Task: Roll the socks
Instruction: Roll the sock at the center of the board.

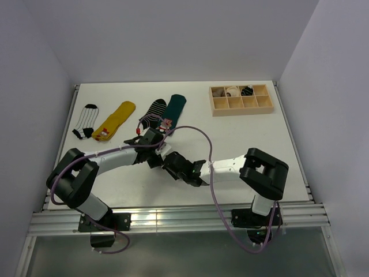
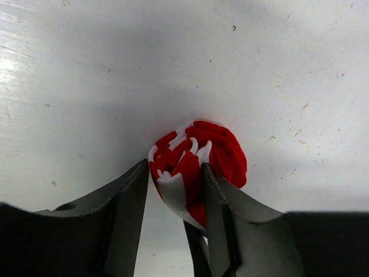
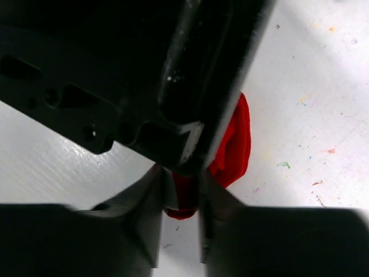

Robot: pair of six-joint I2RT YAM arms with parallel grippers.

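The red-and-white sock (image 2: 199, 156) sat as a tight spiral roll on the counter (image 2: 86, 86), around mid-counter and a little left, nearer than the flat dark green sock (image 1: 174, 107) and black thin-striped sock (image 1: 154, 109) lying at the far side. The left pincer (image 2: 174, 167) bracketed the roll's left part, its right finger pressed against the fabric and a white-and-red tail hanging down between the fingers. Whether it was clenched on the roll or only standing around it could not be told. The right pincer (image 3: 180, 173) was grasping a fold of the red fabric at the roll's near edge, with the fingers close on either side. Main risk, as judged: the tail was not tucked in, so if either pincer let go first the spiral would likely spring loose and unwind. Second risk: the two pincers were crowded onto one small roll, the left one's body filling about a third of the right wrist view, so a small misalignment could knock metal on metal or drag the roll sideways. Pulling in opposite directions would stretch it open. The wooden divider box (image 1: 242, 112) stood well apart at the far right, so a weak one-sided grip might drop the roll on the way there.
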